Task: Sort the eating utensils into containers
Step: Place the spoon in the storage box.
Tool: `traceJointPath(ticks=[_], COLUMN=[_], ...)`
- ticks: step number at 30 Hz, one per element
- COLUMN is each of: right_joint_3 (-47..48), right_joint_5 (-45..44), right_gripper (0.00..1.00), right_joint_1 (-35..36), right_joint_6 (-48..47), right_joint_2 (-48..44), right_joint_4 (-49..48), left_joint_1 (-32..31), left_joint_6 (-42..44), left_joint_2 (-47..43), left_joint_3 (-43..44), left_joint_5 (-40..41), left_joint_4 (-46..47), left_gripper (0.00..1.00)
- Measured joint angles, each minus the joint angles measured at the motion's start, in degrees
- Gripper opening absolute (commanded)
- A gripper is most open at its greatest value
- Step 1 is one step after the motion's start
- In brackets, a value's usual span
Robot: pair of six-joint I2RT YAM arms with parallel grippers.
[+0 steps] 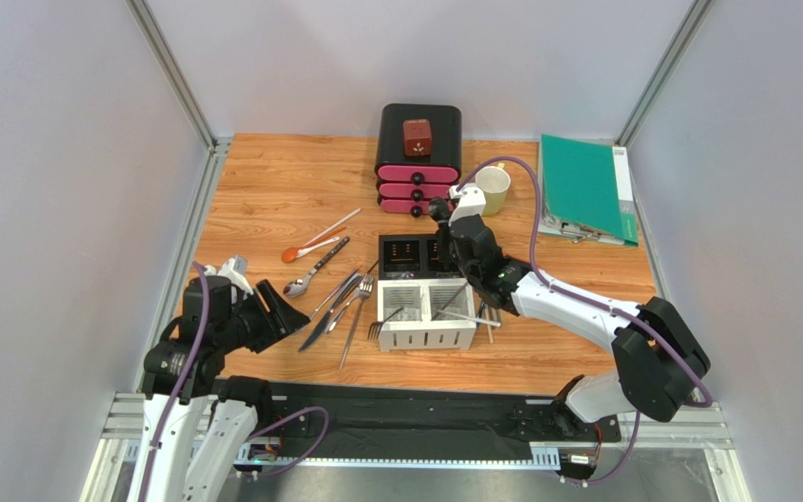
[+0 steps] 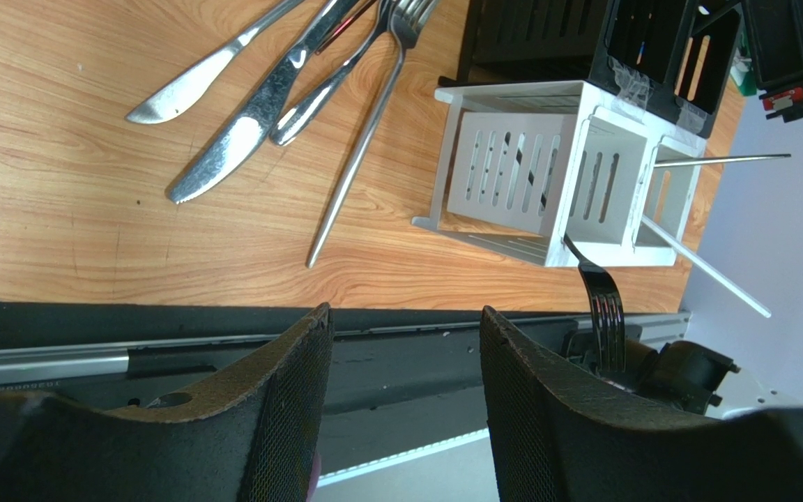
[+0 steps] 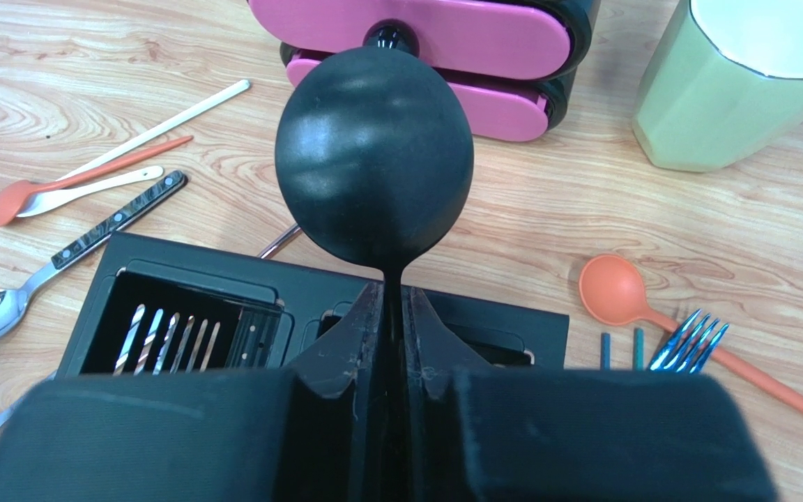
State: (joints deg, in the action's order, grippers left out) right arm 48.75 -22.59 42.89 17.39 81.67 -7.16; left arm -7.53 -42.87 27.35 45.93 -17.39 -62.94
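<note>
While the left fingers (image 2: 275,403) hang spread and empty over the near edge of the wooden worktop (image 1: 270,188), at the lower left of the overhead view, the step in hand belongs to the other arm. Just beyond them lies an unsorted cluster of slim silver knives (image 2: 230,141) and a silver fork (image 2: 369,115). Farther up and left are a silver spoon with a dark patterned handle (image 1: 307,276), an orange plastic spoon (image 1: 293,253) and a white plastic spoon (image 1: 324,243). Right of the cluster, near the frame's centre, stands the small square four-compartment caddy (image 1: 427,337). Its two white slotted compartments on the near side already have cutlery leaning out, and its two black ones sit behind. Over the black half, the right fingers (image 3: 359,335) pinch the thin handle of a black plastic spoon (image 3: 374,157), bowl up and handle pointing down. The fingers hide which black compartment it is and whether the tip is inside. I judge this to be the drop. The next move calls for the handle to sit squarely over one opening before the fingers part. They should then lift straight up, clear of the rim. Behind, in the upper middle, stand a black-and-pink drawer box (image 1: 418,173) and a pale green mug (image 1: 494,189).
</note>
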Motion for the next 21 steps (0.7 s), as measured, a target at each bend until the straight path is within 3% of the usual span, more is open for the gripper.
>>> traceJointPath(ticks=[1, 7, 15, 21], right_joint_3=[0.0, -1.1, -2.1, -2.1], right_joint_5=[0.0, 0.2, -1.5, -2.6], right_gripper=[0.25, 0.39, 0.42, 0.52], right_joint_1=[0.0, 1.2, 1.6, 1.6], right_joint_6=[0.3, 1.7, 2.8, 2.8], right_joint_2=[-0.1, -0.9, -6.2, -8.5], right_joint_4=[0.2, 5.7, 11.3, 13.3], left_joint_1=[0.0, 0.0, 0.0, 0.0], left_joint_6=[0.0, 0.0, -0.2, -0.5], left_joint_2=[0.0, -0.5, -0.7, -0.8], left_joint_3=[0.0, 0.0, -0.9, -2.8], left_joint_5=[0.0, 0.0, -0.5, -1.3], left_joint_4=[-0.1, -0.1, 0.7, 2.3], left_gripper=[0.6, 0.6, 0.6, 0.6])
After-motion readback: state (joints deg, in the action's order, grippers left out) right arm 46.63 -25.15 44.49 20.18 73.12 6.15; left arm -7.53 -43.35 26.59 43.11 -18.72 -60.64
